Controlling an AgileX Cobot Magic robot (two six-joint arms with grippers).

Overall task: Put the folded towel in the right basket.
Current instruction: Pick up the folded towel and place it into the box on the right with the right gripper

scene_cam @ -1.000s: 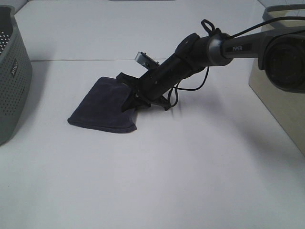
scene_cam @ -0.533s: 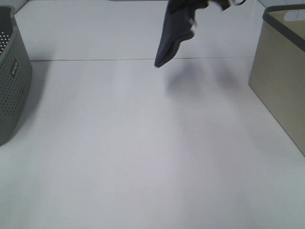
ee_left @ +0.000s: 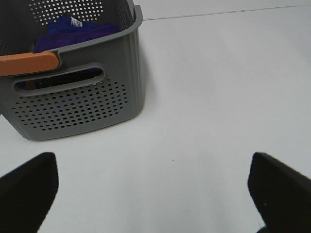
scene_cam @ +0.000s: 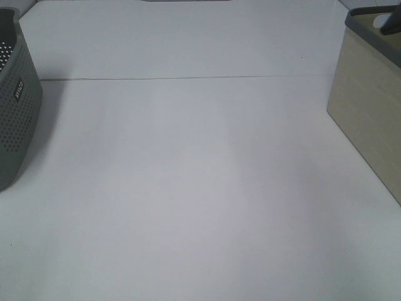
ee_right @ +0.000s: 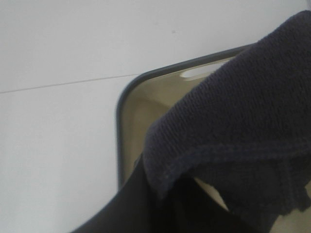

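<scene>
Since the earlier frame, the folded towel (ee_right: 243, 111) had left the table (scene_cam: 188, 188) and hung over the right basket (ee_right: 118, 126), clamped in the right gripper (ee_right: 180, 199), whose jaws the cloth largely hid. Soft, light and limp, it would sag unless taken at a folded edge. The right basket's visible interior showed nothing else; the left basket (ee_left: 97, 111) held blue cloth (ee_left: 73, 31), and the left gripper (ee_left: 155, 194) stood open and empty.
</scene>
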